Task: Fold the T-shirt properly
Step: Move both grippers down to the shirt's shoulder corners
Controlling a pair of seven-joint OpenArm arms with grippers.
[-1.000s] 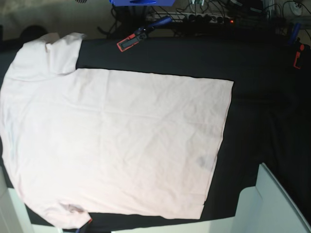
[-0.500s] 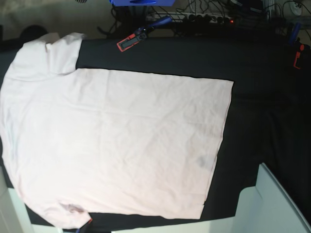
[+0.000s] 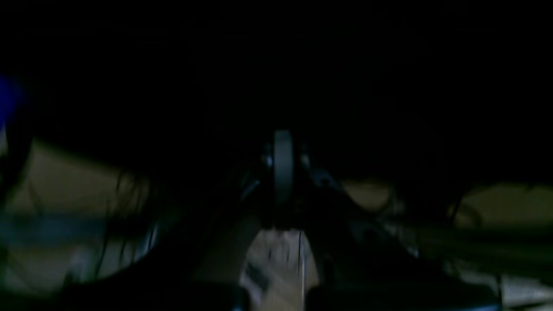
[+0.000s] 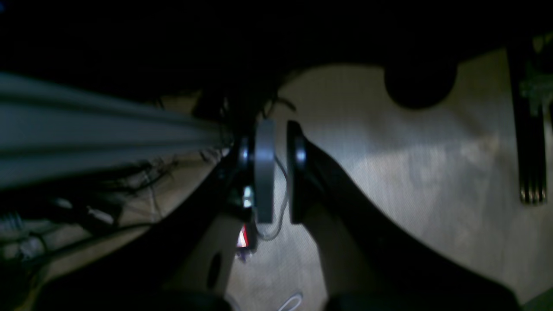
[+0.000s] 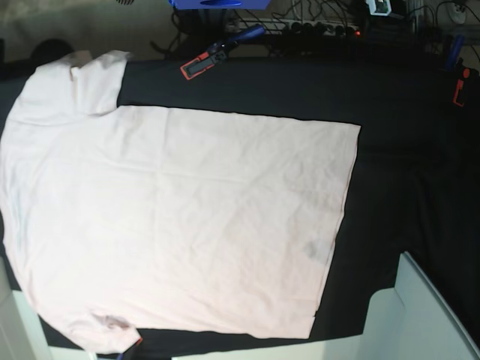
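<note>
Pale pink T-shirt (image 5: 180, 225) lies flat, plain side up, on black table cloth (image 5: 405, 165). Fills left and middle of base view. One sleeve near front edge, other sleeve at far left. Straight hem faces right. Small grey mark near hem.

Behind shirt: red and blue clamp (image 5: 214, 56) on far table edge, second red clamp (image 5: 459, 88) at far right.

Left gripper (image 3: 283, 172): fingers pressed together, nothing held, dark view.

Right gripper (image 4: 276, 172): small gap between fingers, nothing in it, pale floor below.
</note>
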